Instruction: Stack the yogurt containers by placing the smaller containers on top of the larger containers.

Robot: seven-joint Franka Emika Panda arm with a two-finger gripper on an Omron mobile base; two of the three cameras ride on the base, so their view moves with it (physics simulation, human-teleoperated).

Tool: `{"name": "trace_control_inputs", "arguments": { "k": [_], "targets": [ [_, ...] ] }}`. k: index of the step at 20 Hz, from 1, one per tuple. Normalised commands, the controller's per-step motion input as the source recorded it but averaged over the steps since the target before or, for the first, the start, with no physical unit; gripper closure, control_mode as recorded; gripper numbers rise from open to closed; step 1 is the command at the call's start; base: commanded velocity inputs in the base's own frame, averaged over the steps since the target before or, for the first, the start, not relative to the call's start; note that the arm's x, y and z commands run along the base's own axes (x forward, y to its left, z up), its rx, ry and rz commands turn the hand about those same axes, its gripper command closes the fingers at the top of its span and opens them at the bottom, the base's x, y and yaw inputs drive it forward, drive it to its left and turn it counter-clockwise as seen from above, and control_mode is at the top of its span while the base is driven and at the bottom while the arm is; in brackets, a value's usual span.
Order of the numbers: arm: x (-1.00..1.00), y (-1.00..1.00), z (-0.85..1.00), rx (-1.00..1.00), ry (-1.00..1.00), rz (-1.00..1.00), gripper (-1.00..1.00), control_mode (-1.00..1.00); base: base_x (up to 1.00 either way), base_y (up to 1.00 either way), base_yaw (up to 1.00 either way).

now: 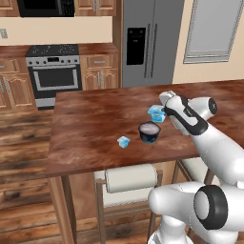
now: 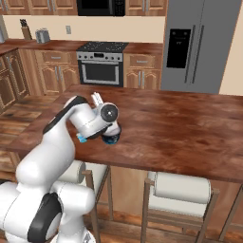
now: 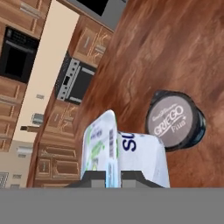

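My claw (image 3: 114,175) grips 1 light-blue translucent squarish cup (image 1: 156,113) above the wooden island counter (image 1: 95,128), just behind the round dark navy tub (image 1: 149,132); the other small cup (image 1: 124,141) sits left of that tub.

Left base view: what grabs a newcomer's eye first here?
The white arm reaching over the wooden island, its gripper closed on a light-blue yogurt cup held above the counter. Just below and in front of it stands the dark navy tub; the hand view shows its pale lid reading "Griego Plus". A second, smaller light-blue cup sits alone on the counter to the tub's left, toward the near edge.
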Motion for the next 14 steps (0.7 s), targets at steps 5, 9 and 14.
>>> {"name": "trace_control_inputs", "arguments": {
  "k": [5,9,14],
  "targets": [
    [0.2,-0.09,-0.18,0.05,0.0,-0.01,1.0,-1.0,0.0,0.0,0.0],
    [0.15,-0.08,-0.16,0.05,0.0,0.0,1.0,-1.0,0.0,0.0,0.0],
    [0.08,0.0,-0.14,0.06,0.0,0.0,1.0,-1.0,0.0,0.0,0.0]
  ]
}}
